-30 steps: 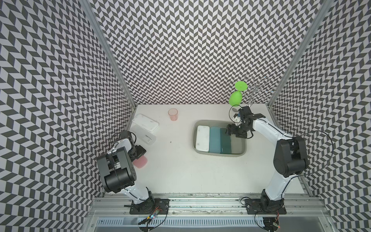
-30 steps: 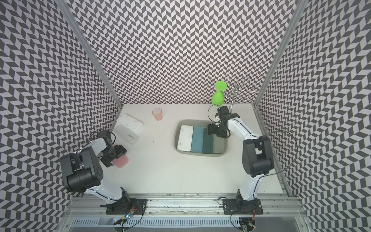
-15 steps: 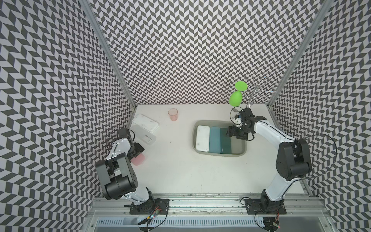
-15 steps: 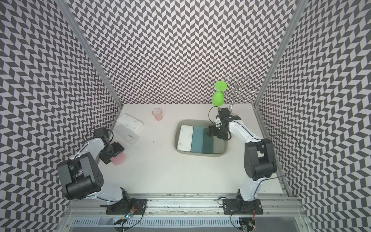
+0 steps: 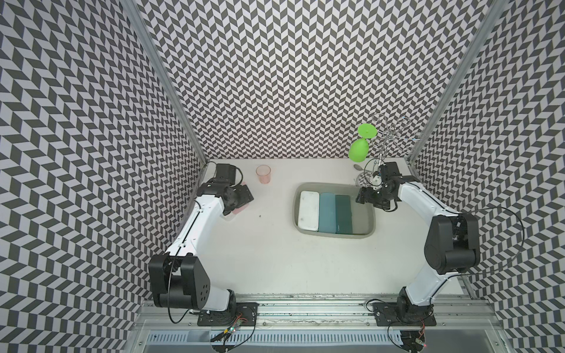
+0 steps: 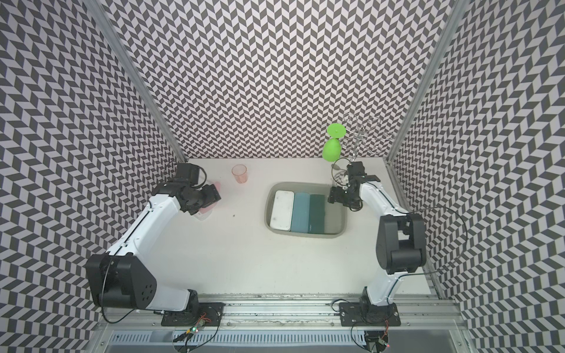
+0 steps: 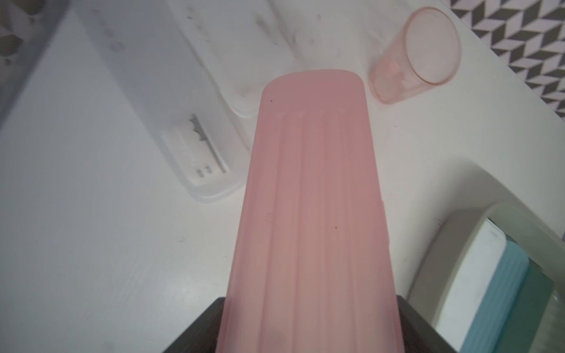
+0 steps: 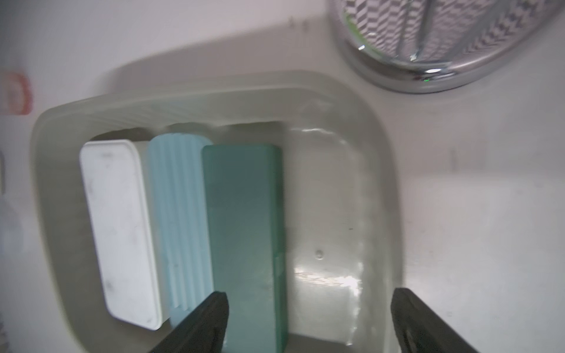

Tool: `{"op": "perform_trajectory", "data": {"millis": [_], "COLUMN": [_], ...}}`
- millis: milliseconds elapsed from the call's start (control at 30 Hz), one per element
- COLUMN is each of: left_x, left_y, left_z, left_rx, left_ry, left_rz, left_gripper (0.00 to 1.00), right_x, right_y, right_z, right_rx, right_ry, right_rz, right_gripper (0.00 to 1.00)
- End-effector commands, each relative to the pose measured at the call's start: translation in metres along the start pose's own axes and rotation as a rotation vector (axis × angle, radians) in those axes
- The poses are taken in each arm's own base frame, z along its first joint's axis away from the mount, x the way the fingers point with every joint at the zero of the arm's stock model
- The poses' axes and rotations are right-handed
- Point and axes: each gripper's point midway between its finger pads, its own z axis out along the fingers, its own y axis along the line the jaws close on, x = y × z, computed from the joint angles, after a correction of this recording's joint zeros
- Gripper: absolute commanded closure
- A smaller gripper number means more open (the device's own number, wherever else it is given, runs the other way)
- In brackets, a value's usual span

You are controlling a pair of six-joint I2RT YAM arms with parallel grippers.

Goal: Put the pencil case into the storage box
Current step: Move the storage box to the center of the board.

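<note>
Pink ribbed plastic pencil case (image 7: 312, 214) is gripped at one end between the dark jaws of the left gripper (image 5: 240, 195). It is held near the left wall, close to a frosted white plastic case (image 7: 201, 143) that lies on the white table (image 5: 275, 259). A pink translucent plastic cup (image 5: 263, 174) stands upright just beyond it. The pencil case is well apart from the grey-olive shallow plastic storage box (image 5: 336, 240), which is set on the right half of the table.

Three cases are laid side by side in the box: a white rectangular case (image 5: 308, 211), a light blue ribbed case (image 5: 327, 212) and a dark teal flat case (image 5: 344, 214). A bare strip of the box floor is left beside the teal one.

The right gripper (image 8: 310, 302) is held above the far right corner of the box, with its jaws spread wide and nothing between them.
</note>
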Motion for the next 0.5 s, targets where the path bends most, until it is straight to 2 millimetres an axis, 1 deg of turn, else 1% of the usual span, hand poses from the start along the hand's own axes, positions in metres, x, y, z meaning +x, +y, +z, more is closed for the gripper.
{"op": "perform_trajectory", "data": {"millis": [0, 67, 133, 200, 267, 367, 467], "left_x": [0.014, 0.022, 0.028, 0.033, 0.037, 0.042, 0.049], "left_y": [-0.041, -0.063, -0.082, -0.096, -0.109, -0.122, -0.133], "left_z": [-0.001, 0.0, 0.002, 0.003, 0.003, 0.003, 0.003], "left_rx": [0.049, 0.067, 0.082, 0.097, 0.112, 0.114, 0.125], "left_ry": [0.044, 0.059, 0.07, 0.08, 0.083, 0.089, 0.095], "left_rz": [0.031, 0.07, 0.101, 0.123, 0.15, 0.193, 0.23], "left_gripper": [0.18, 0.18, 0.18, 0.18, 0.18, 0.18, 0.18], "right_x": [-0.021, -0.023, -0.027, -0.031, -0.035, -0.04, -0.043], "right_y": [-0.024, -0.029, -0.026, -0.022, -0.02, -0.019, -0.008], "right_z": [-0.007, 0.0, 0.009, 0.019, 0.028, 0.042, 0.052], "right_rx": [0.103, 0.105, 0.078, 0.05, 0.039, 0.031, 0.0], "right_ry": [-0.064, -0.057, -0.059, -0.053, -0.043, -0.027, -0.02], "right_rz": [-0.025, -0.023, -0.031, -0.041, -0.058, -0.078, -0.099], "right_gripper": [0.12, 0.12, 0.14, 0.16, 0.18, 0.2, 0.25]}}
